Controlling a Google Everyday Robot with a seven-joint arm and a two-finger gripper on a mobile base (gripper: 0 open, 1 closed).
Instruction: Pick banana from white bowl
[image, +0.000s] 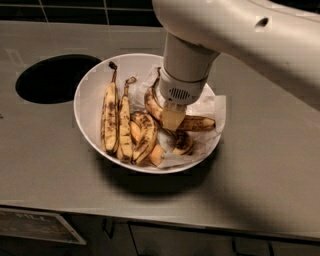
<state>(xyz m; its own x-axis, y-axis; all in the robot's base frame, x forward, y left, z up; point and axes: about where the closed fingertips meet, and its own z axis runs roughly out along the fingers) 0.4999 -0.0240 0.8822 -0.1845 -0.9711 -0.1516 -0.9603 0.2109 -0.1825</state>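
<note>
The white bowl (85, 100) stands in the middle of a grey counter, lined with crumpled white paper. The banana (197, 123) is long, curved and brown-speckled. It lies at the bowl's right side, its dark stem (158, 75) pointing to the back and its tip to the right. My gripper (172, 119) comes straight down from the white arm onto the middle of this banana and hides that part. Two slim straight bananas (109, 117) lie at the left, and short stubby ones (145, 134) lie in the middle.
A dark round hole (55, 77) is cut in the counter to the left of the bowl. The counter's front edge (150, 217) runs below, with cabinet fronts under it. A dark tiled wall (75, 10) closes the back.
</note>
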